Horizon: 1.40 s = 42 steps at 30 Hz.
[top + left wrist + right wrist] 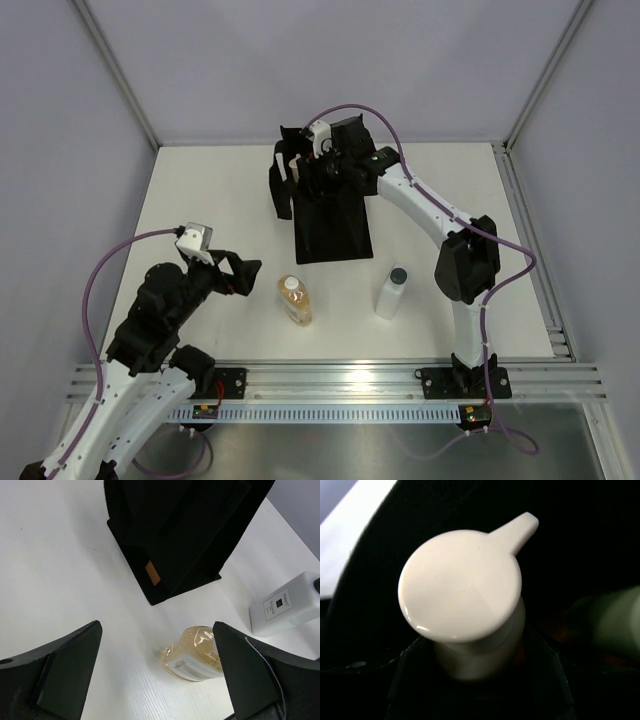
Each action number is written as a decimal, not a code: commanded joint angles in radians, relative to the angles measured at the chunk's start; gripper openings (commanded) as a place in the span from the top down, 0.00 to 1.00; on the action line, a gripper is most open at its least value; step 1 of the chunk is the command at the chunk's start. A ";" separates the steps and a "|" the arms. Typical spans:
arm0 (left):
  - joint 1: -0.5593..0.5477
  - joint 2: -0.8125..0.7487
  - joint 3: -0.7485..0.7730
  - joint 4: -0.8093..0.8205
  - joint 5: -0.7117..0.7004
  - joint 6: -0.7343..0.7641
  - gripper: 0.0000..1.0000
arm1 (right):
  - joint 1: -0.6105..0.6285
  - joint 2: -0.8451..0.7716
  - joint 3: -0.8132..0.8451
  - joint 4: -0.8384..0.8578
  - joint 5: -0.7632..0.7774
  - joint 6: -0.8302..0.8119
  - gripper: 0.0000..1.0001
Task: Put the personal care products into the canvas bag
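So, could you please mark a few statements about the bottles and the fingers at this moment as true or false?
1. The amber bottle lies on the table, on the near side of the canvas bag. True.
2. The left fingers are shut on the amber bottle. False: they stand wide open, and the bottle lies apart from them.
3. The clear bottle with the black cap is inside the bag. False: it is out on the table, to the right of the amber bottle.
4. The right fingers grip the beige pump bottle at the bag. True.
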 commanded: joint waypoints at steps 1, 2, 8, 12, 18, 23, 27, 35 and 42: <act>0.002 -0.011 -0.005 0.053 0.029 0.011 0.01 | -0.015 -0.011 -0.031 0.001 0.058 -0.081 0.96; 0.002 -0.011 -0.005 0.053 0.031 0.011 0.01 | -0.015 -0.001 -0.029 -0.006 0.044 -0.084 0.92; 0.002 -0.008 -0.010 0.054 0.051 0.003 0.01 | -0.017 0.049 0.006 -0.080 -0.070 -0.141 0.59; 0.002 0.006 -0.001 0.049 0.060 -0.049 0.01 | -0.023 0.030 0.020 -0.106 -0.073 -0.164 0.28; 0.002 0.029 0.004 0.025 0.000 -0.279 0.01 | -0.041 0.003 0.085 -0.209 -0.094 -0.207 0.07; 0.002 0.052 -0.028 0.039 0.009 -0.452 0.01 | -0.046 -0.020 0.107 -0.229 -0.105 -0.204 0.01; 0.001 0.090 -0.050 0.048 0.038 -0.576 0.01 | -0.052 -0.093 0.260 -0.282 -0.050 -0.219 0.00; -0.143 0.289 0.096 -0.165 -0.197 -0.782 0.01 | -0.118 -0.370 0.256 -0.244 0.139 -0.236 0.01; -0.386 0.576 0.370 -0.577 -0.500 -1.047 0.01 | -0.408 -0.688 -0.324 -0.050 -0.030 -0.130 0.00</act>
